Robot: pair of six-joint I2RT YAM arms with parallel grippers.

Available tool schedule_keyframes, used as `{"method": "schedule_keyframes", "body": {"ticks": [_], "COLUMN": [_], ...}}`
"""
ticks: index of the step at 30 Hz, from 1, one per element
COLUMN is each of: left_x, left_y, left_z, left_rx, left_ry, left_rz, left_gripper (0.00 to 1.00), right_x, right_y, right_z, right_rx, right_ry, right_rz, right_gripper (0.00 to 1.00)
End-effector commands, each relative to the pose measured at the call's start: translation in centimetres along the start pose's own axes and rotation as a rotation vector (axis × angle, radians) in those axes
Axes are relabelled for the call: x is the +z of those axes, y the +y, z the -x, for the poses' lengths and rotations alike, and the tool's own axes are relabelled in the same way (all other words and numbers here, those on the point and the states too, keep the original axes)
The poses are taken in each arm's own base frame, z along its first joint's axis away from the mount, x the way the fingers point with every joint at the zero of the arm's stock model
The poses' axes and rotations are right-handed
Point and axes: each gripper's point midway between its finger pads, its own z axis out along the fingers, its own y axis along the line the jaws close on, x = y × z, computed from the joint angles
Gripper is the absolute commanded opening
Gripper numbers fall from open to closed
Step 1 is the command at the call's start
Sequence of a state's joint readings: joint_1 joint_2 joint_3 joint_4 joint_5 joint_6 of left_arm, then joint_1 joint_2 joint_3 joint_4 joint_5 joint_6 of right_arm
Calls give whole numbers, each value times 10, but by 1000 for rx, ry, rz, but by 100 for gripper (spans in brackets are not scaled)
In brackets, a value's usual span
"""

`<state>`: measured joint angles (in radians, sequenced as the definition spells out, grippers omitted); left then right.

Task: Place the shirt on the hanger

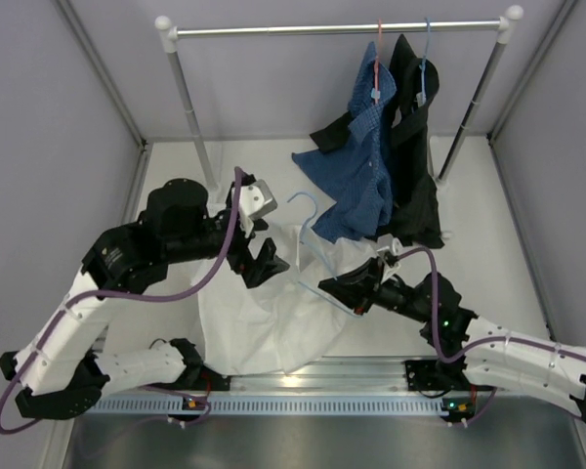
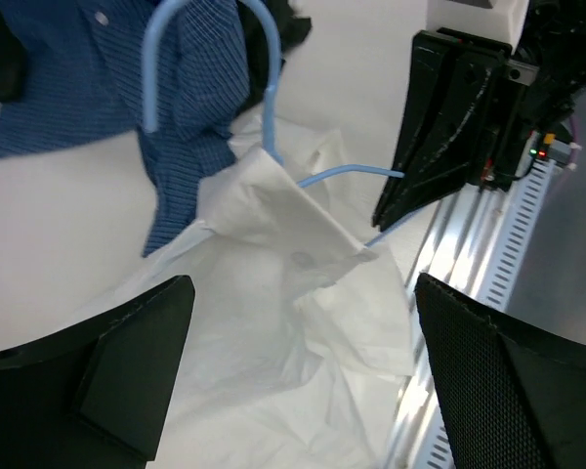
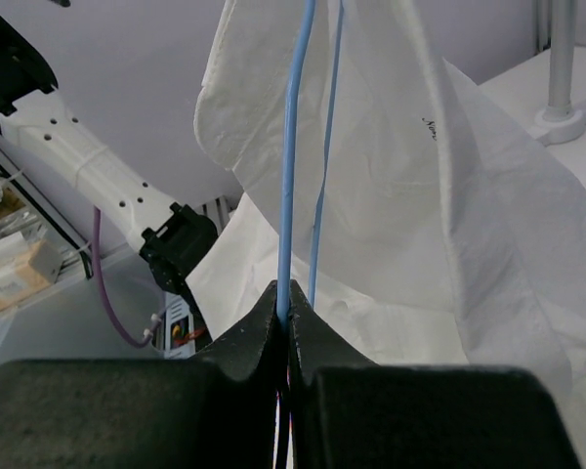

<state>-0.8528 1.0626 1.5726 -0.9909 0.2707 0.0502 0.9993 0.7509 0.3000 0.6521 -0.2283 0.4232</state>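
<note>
Scene seen from above the counter point(image 1: 488, 293). The shirt point(image 1: 259, 327), plain white, thin and heavily creased, lay bunched at about 6 o'clock on the counter, just ahead of the arm bases. One fold point(image 2: 273, 210) of it was lifted and draped over the wire of the hanger point(image 1: 313, 249). The hanger, a thin light-blue wire triangle, stood up from the cloth with its hook point(image 2: 259, 59) toward 12 o'clock. The right hand point(image 3: 288, 315) was closed tight on the hanger's lower wire at 3 o'clock of the shirt. The left hand point(image 2: 303, 288) hung over the cloth at 10 o'clock, jaws spread wide, gripping nothing. A blue checked shirt point(image 1: 361, 176) and a black garment point(image 1: 410, 166) hung from the rail point(image 1: 342, 29) at 1 o'clock.
</note>
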Motion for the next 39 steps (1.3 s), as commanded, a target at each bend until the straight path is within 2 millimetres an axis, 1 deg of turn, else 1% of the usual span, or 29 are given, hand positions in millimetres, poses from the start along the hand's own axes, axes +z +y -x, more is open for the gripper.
{"method": "schedule_keyframes", "body": {"ticks": [1,2,4,5,6,7,9,10,12,13,15,19,22,23,25,26,29,30,31,33,34,37,39], "left_x": [-23,-20,-18,-14,-4,1,13,15,20,20,28,27,27,28,28,30,28,26,27,25,23,20,22], "left_y": [18,24,23,19,16,8,1,-8,-12,-16,-16,-20,-21,-22,-20,-20,-21,-22,-22,-24,-27,-30,-29], "left_z": [45,47,61,60,58,57,58,60,64,63,56,51,50,46,42,40,32,31,26,21,18,16,15], "left_rx": [229,254,358,395,419,473,508,517,520,520,504,479,475,469,457,449,426,419,409,405,398,398,379], "left_ry": [-169,-186,-251,-249,-233,-234,-226,-238,-237,-237,-196,-173,-173,-161,-145,-136,-115,-113,-97,-86,-76,-80,-72], "left_rz": [110,137,125,95,58,-7,-66,-123,-162,-198,-228,-275,-284,-298,-308,-317,-360,-372,-379,-390,-409,-418,-415], "left_gripper": [98,98,98,98,98,98,98,98,98,98,98,98,94,91,89,89,90,95,98,98,98,98,98], "right_x": [-2,-4,-6,-8,-8,-9,-11,-11,-14,-15,-19,-26,-29,-30,-31,-32,-35,-35,-37,-40,-42,-46,-47], "right_y": [24,24,22,25,25,26,30,29,34,34,35,36,37,38,40,39,42,42,43,43,45,45,45], "right_z": [50,51,46,46,43,42,41,38,38,34,34,28,25,26,25,23,23,21,23,24,28,29,30], "right_rx": [-48,-51,-51,-54,-56,-62,-76,-80,-102,-103,-122,-149,-166,-175,-181,-184,-211,-212,-218,-232,-240,-258,-270], "right_ry": [-198,-203,-194,-193,-179,-173,-161,-142,-129,-110,-112,-79,-57,-54,-48,-35,-25,-10,-14,-5,-17,-5,0], "right_rz": [81,79,77,88,90,93,113,113,132,135,138,144,151,156,163,163,176,176,177,172,176,170,166], "right_gripper": [0,0,0,0,0,0,0,0,0,0,0,0,0,0,0,0,0,0,0,0,0,0,0]}}
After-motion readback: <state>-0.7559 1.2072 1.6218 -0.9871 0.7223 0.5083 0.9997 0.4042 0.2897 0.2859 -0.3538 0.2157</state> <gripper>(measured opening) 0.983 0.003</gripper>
